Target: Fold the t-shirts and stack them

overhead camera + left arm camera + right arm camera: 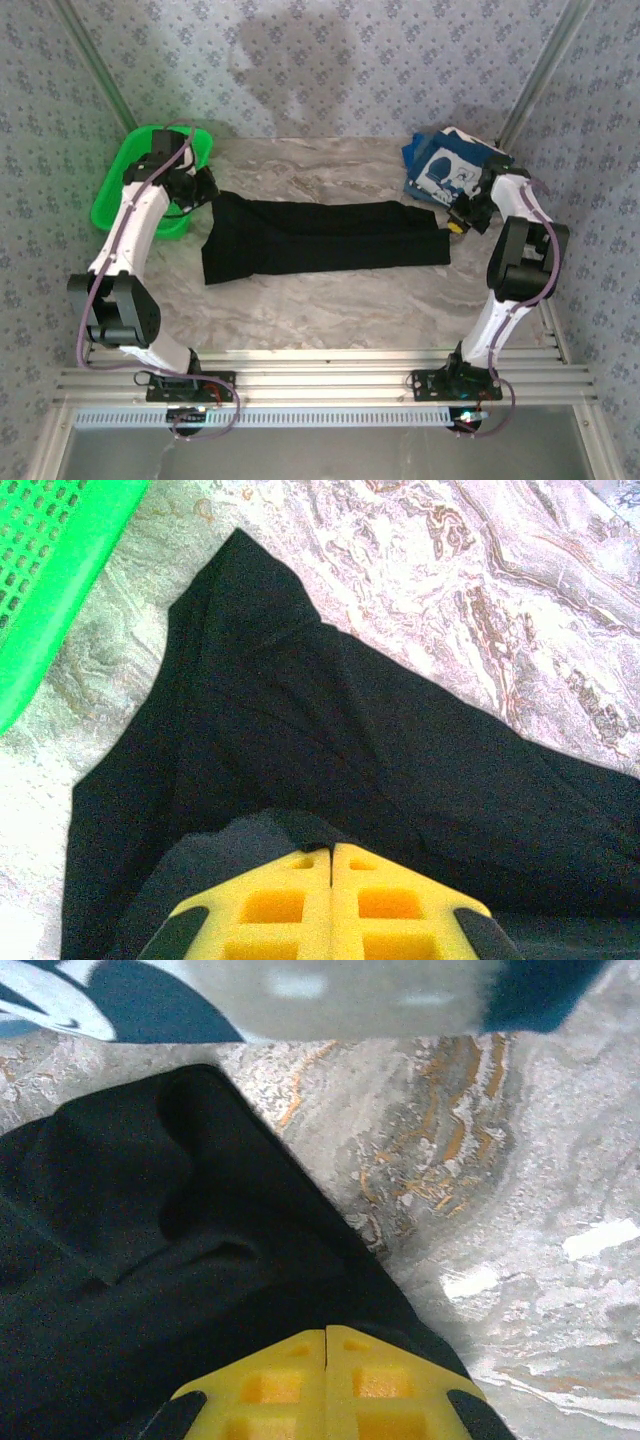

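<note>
Two t-shirts, black t-shirt (320, 240) and navy t-shirt (440, 165), one basket (105, 205); left fingers (270, 910) and right fingers (270, 1390) each pressed together.

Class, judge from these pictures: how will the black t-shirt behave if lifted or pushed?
Probably floppy: the black t-shirt shows soft creases, so it should sag when lifted. Likely light, being thin, flat cloth. Pushed, it may bunch on the table.
</note>
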### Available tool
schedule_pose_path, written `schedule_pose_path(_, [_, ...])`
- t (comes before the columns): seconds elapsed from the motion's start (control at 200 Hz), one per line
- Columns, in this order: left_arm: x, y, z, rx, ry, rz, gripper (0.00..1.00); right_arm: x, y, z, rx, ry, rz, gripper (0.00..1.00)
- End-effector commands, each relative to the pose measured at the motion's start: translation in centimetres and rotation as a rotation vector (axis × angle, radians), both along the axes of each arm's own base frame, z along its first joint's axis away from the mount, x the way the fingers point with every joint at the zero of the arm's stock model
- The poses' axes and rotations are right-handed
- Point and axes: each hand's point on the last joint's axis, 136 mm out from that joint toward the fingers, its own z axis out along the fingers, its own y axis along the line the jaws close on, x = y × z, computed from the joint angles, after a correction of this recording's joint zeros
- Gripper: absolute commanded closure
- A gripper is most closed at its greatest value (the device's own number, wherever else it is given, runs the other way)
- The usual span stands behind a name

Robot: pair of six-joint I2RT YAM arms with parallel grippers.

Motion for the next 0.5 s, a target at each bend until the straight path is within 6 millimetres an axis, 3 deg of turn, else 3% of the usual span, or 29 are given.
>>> schedule_pose_path(0.0, [0.4,0.6,1.0,0.018,-0.024,-0.008,1.00,0.4,0.2,-0.4,-0.018,0.027,0.024,1.00])
schedule_pose_path(0.255, [0.8,1.3,-0.3,0.024,-0.003,0.006,1.00,1.0,0.8,-1.3,-0.024,0.045,0.041,1.00])
schedule_pose_path(0.495, [2.3,1.1,-2.3,0.013,0.030,-0.005,1.00,1.9,0.6,-2.1,-0.036,0.064,0.041,1.00])
